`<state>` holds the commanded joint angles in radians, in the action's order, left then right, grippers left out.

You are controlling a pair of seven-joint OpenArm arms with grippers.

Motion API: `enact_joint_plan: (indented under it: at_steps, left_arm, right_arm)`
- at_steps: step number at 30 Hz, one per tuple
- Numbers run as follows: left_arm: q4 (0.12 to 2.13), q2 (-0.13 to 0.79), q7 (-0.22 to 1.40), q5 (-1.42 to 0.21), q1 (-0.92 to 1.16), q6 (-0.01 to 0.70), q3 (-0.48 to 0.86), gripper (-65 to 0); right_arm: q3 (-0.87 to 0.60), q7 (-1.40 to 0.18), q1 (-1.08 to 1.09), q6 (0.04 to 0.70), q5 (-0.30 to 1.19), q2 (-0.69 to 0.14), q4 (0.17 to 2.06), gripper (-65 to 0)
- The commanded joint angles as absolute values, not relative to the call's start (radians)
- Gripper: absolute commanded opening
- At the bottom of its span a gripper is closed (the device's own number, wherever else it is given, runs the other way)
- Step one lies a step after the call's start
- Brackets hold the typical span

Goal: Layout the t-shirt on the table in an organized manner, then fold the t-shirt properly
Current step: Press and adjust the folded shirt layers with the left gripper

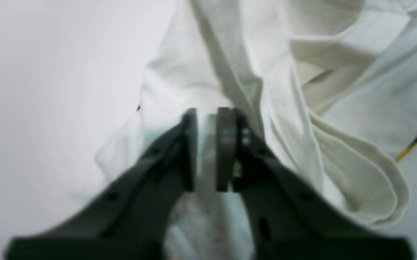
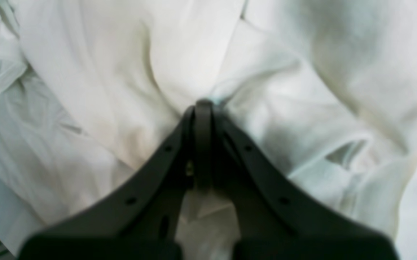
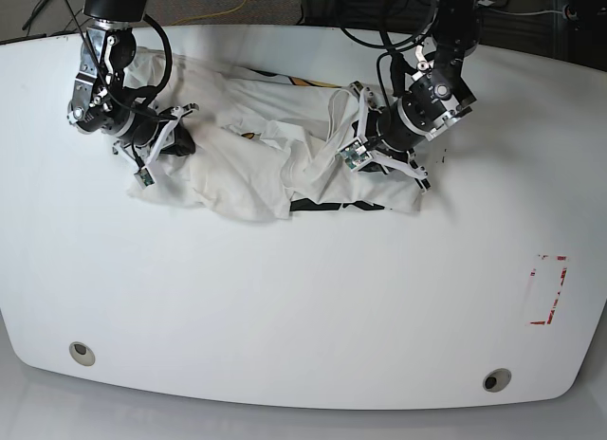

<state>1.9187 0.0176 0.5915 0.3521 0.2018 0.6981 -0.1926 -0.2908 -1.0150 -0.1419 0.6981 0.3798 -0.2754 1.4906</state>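
1. Gripper states are given first, although the list otherwise runs from largest thing to smallest: the right gripper is pressed fully closed with a tuck of cloth drawn in at its tips, while the left gripper is nearly closed, with nothing held in the narrow gap between its pads.
2. The table, a wide glossy white top with curved edges, fills most of the base view; bare surface is seen across the whole lower half.
3. The t-shirt is found bunched in the upper middle of the base view, lying on the tabletop between the two arms, with scraps of black and orange-yellow print showing among the creases.
4. The laying-out step is judged to be in hand, since the garment is crumpled and nothing is folded yet. The next move is thought to call for the left gripper to move on and take hold of the cloth so the cloth can be spread flat.
5. A red tape rectangle is marked at the right of the base view.
6. Two round metal grommet holes are set near the lower edge, one lower left and one lower right.
7. Cables are seen beyond the far edge, at the top of the frame.
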Motion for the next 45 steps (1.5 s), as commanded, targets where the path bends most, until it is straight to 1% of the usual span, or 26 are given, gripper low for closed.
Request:
enact_joint_plan:
  at_steps: [5, 9, 16, 25, 28, 33, 40, 44, 45]
  left_arm:
    - [1.919, -0.001, 0.591, 0.363, 0.219, 0.698, -0.197, -62.3]
    - [1.917, -0.002, 0.591, 0.361, 0.220, 0.698, -0.234, -62.3]
    - [1.902, -0.065, 0.591, 0.361, 0.217, 0.698, -0.300, -62.1]
    - [1.767, -0.151, 0.590, 0.360, 0.140, 0.698, -0.363, -62.1]
    - [1.767, -0.157, 0.590, 0.358, 0.125, 0.698, -0.358, -62.1]
    - [1.839, -0.156, 0.588, 0.358, 0.110, 0.698, -0.355, -62.1]
    - [1.933, -0.131, 0.587, 0.360, 0.090, 0.698, -0.255, -62.1]
    - [1.952, -0.117, 0.582, 0.358, 0.090, 0.698, -0.199, -62.3]
    - [1.952, -0.113, 0.568, 0.358, 0.094, 0.698, -0.163, -62.3]
  right_arm:
    - [-0.291, -1.015, -0.142, 0.698, 0.380, -0.275, 1.491, -64.9]
    - [-0.291, -1.015, -0.142, 0.698, 0.380, -0.275, 1.491, -64.9]
    - [-0.291, -1.015, -0.142, 0.698, 0.383, -0.275, 1.491, -64.9]
    - [-0.291, -1.015, -0.142, 0.698, 0.384, -0.275, 1.491, -64.9]
    - [-0.291, -1.015, -0.143, 0.698, 0.384, -0.275, 1.491, -64.9]
    - [-0.291, -1.015, -0.148, 0.698, 0.384, -0.275, 1.491, -64.9]
    - [-0.291, -1.015, -0.147, 0.698, 0.386, -0.275, 1.491, -64.9]
    - [-0.291, -1.015, -0.145, 0.698, 0.386, -0.275, 1.491, -64.9]
    - [-0.291, -1.015, -0.145, 0.698, 0.386, -0.275, 1.491, -64.9]
